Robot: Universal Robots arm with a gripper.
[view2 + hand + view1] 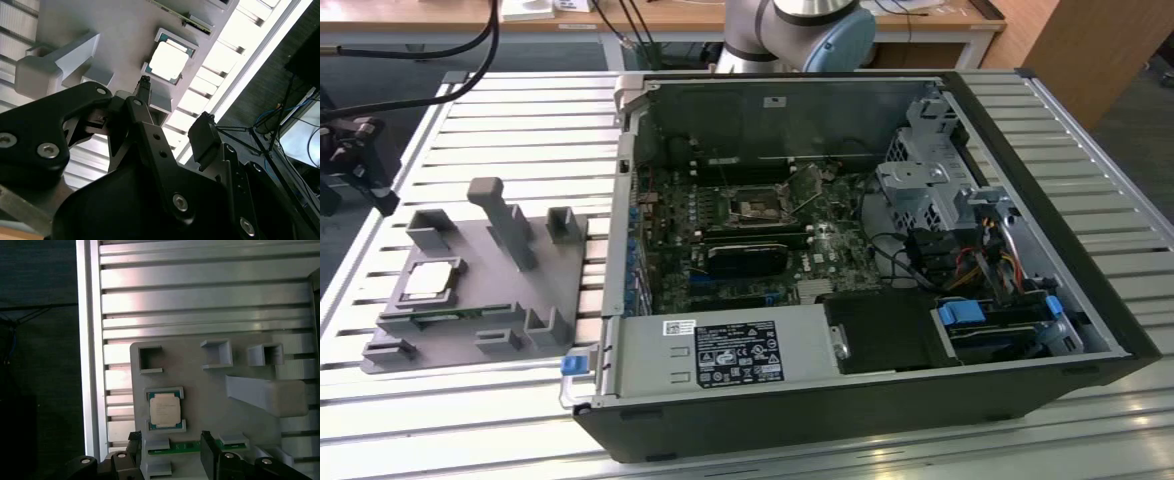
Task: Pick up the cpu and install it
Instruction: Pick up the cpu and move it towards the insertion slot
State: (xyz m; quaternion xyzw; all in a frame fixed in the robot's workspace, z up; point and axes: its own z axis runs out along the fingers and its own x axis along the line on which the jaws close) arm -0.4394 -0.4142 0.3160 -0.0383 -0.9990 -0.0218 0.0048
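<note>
Toward the exterior view's left, the cpu (427, 281) lay in the grey tray (487, 292); the end effector (171, 447) hung over it, wide open and empty.

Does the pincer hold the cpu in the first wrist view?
No, the cpu lies in its pocket on the grey tray, apart from the open pincer.

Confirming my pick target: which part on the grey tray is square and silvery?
The cpu, with its flat metal top; the memory stick beside it is long, thin and green.
</note>
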